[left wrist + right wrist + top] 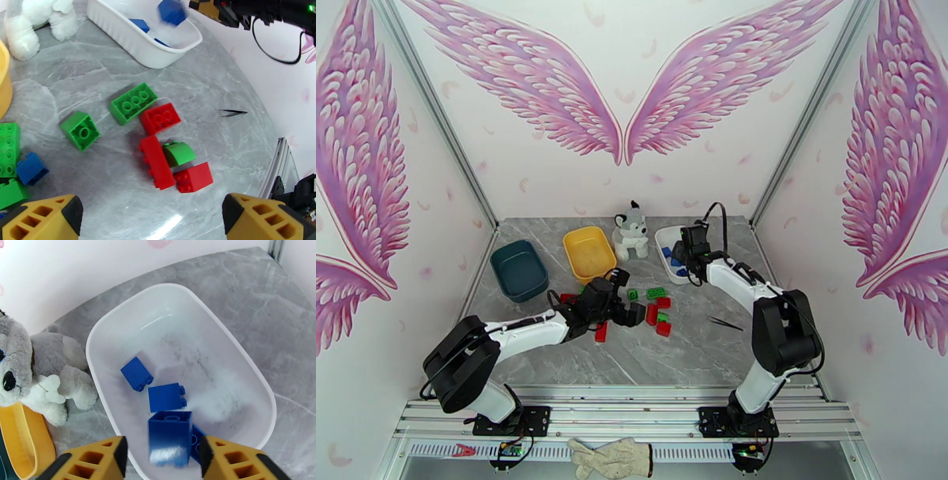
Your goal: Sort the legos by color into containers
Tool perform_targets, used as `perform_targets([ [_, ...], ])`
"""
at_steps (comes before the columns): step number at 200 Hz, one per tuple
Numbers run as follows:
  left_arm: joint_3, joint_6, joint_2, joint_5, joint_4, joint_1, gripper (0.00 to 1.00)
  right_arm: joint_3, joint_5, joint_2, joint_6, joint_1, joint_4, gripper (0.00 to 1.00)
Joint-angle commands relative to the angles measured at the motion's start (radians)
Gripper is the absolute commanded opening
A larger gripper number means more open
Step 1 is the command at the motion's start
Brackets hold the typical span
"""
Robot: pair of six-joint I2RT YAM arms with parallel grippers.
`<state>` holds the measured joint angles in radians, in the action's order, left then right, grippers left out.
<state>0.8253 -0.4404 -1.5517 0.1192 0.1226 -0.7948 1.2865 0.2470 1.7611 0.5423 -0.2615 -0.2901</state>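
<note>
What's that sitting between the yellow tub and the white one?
A grey-white plush husky sits upright between the yellow tub and the white tub. The top view shows this best.

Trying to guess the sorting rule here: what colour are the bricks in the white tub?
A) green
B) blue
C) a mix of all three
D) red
B: the bricks lying in the white tub are all blue.
</note>
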Motion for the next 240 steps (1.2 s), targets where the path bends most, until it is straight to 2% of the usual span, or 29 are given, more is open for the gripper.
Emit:
perform_targets([
  [1,0.010,0.032,0.053,-0.084,-0.027,-0.001,0.99,0.028,-0.031,0.003,-0.014,0.004,-0.062,0.66],
  [39,-0.026,0.031,0.122,-0.207,-0.034,0.005,0.99,-0.036,-0.050,-0.086,-0.043,-0.049,-0.027,0.73],
  [61,-0.058,-0.007,0.173,-0.266,-0.047,0.040,0.99,-0.105,-0.058,-0.144,-0.048,-0.102,0.007,0.76],
  [103,-0.173,-0.144,0.281,-0.197,-0.018,0.217,0.99,-0.194,-0.048,-0.195,-0.089,-0.284,0.045,0.78],
  [125,-0.228,-0.199,0.324,-0.147,0.008,0.307,0.99,-0.185,-0.042,-0.161,-0.104,-0.382,0.031,0.77],
  [151,-0.271,-0.233,0.363,-0.119,0.034,0.367,0.99,-0.167,-0.055,-0.092,-0.104,-0.459,0.036,0.76],
  [185,-0.278,-0.242,0.375,-0.103,0.041,0.382,0.99,-0.099,-0.060,0.046,-0.103,-0.514,0.023,0.75],
  [240,-0.279,-0.249,0.366,-0.083,0.048,0.383,0.99,-0.025,-0.078,0.181,-0.094,-0.519,0.025,0.75],
])
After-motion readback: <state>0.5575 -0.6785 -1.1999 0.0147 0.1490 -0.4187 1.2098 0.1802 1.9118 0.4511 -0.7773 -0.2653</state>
